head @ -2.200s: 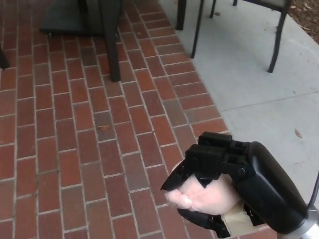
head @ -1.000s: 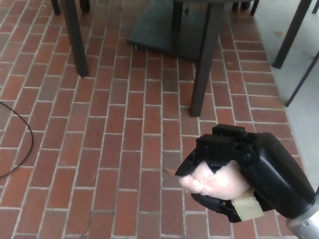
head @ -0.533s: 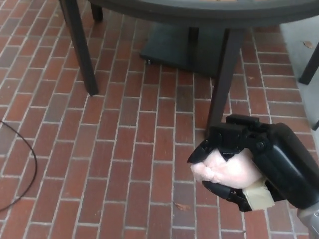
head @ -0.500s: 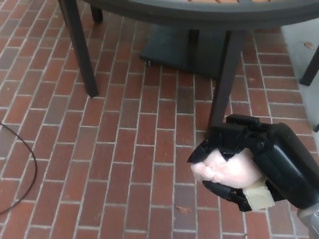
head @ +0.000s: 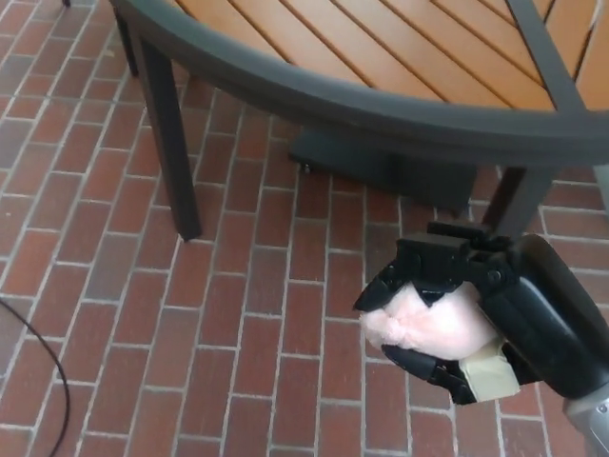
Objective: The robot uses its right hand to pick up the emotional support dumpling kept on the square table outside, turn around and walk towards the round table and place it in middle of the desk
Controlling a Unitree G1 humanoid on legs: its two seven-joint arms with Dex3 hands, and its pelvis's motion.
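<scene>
The right hand (head: 476,319), at the lower right of the frame, is clenched around the pale pink dumpling (head: 423,322), which sits high above the brick floor (head: 143,314). The round worktop (head: 381,67), with orange slats and a dark rim, fills the upper part of the frame, so the carrying step looks nearly finished. The dumpling sits above the rim's level; the next move calls for moving the hand over the edge and reaching toward the middle before letting go. The left hand does not show.
</scene>
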